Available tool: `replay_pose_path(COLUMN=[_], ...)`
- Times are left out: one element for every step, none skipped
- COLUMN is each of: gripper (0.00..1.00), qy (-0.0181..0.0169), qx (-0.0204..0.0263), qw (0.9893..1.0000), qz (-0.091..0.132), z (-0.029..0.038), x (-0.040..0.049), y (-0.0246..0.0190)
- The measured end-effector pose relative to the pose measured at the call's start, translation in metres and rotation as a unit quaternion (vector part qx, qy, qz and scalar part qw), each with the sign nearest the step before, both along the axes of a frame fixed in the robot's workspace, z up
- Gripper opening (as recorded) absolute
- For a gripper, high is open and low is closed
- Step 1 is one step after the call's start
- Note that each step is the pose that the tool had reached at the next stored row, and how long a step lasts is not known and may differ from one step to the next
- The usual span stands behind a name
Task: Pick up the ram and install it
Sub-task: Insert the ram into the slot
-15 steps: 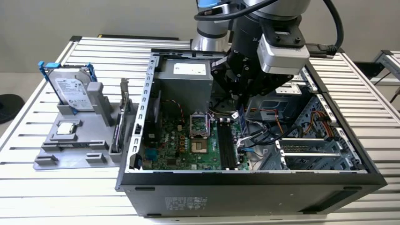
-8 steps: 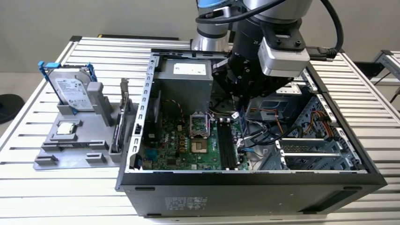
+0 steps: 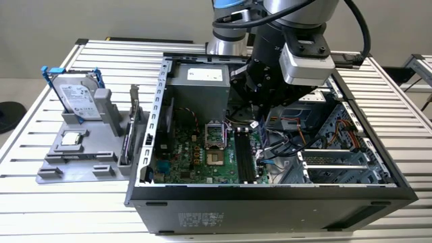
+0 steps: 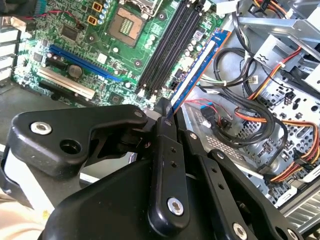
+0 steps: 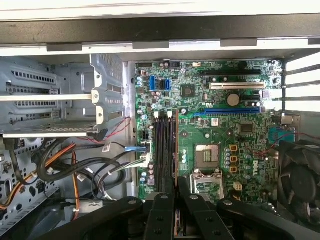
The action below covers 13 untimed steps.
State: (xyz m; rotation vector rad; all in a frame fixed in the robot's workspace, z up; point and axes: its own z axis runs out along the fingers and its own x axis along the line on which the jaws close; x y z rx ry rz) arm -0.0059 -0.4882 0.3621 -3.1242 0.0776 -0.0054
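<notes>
The ram (image 4: 199,65), pinched in our end effector (image 4: 165,116), could jam if we tilt it against the black slots (image 4: 172,45).

One computer case (image 3: 270,212), one motherboard (image 5: 210,115), one ram (image 4: 200,62), one pincer (image 4: 165,113), one hard drive (image 3: 78,98), one grey holder (image 3: 78,157).

The arm (image 3: 300,10) is finished in silver and blue. The black gripper (image 4: 166,113) is studded with silver screws (image 4: 174,206).
</notes>
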Motion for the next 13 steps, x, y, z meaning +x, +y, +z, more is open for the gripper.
replay_pose_path(gripper=[0.00, 0.00, 0.00, 0.00, 0.00, 0.00, 0.00, 0.00, 0.00, 0.00, 0.00, 0.00, 0.00], qy=[0.0000, 0.0000, 0.0000, 0.0000, 0.0000, 0.0000, 0.0000, 0.0000, 0.0000, 0.0000, 0.0000, 0.0000, 0.0000], qx=[0.0000, 0.0000, 0.0000, 0.0000, 0.0000, 0.0001, 0.0000, 0.0000, 0.0000, 0.0000, 0.0000, 0.0000, 0.0000], qw=[1.0000, 1.0000, 1.0000, 1.0000, 1.0000, 1.0000, 1.0000, 1.0000, 1.0000, 1.0000, 1.0000, 1.0000, 1.0000], qz=[0.000, 0.000, 0.000, 0.000, 0.000, 0.000, 0.000, 0.000, 0.000, 0.000, 0.000, 0.000, 0.000], z=[-0.0004, -0.0008, -0.0012, -0.0016, -0.0020, -0.0025, -0.0031, -0.0037, -0.0043, -0.0049, -0.0056, -0.0063, -0.0070], x=[0.0002, 0.0003, 0.0005, 0.0007, 0.0009, 0.0011, 0.0012, 0.0014, 0.0016, 0.0017, 0.0019, 0.0020, 0.0021], y=[0.0000, 0.0000, 0.0000, 0.0000, 0.0000, 0.0000, 0.0000, 0.0000, 0.0000, 0.0000, 0.0000, 0.0000, 0.0000])
